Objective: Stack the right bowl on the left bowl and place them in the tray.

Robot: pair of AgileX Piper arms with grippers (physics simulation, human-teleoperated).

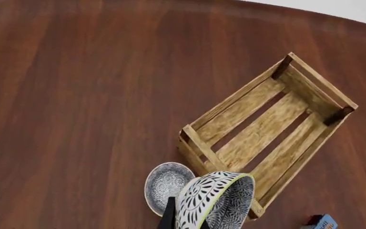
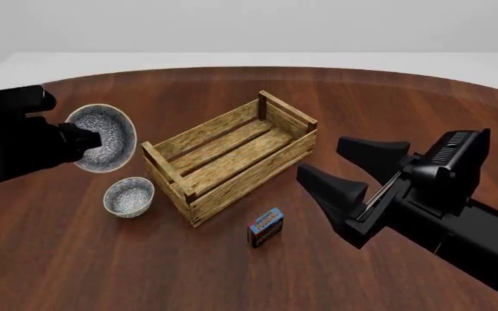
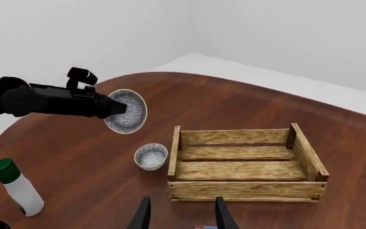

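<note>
Left gripper pinches right bowl by rim, held tilted in air left of tray (fingertips hidden behind bowl). Left bowl upright on table, just left of tray. Right gripper spread, empty, right of tray.

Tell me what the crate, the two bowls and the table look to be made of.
Tray: light, unfinished-looking wood; visible grain, slats with gaps, darker corner posts.
Held bowl and bowl on the table: likely glazed ceramic; smooth with a dense blue-grey pattern and pale rim.
Table: dark reddish wood or veneer; streaked grain, soft sheen.
</note>
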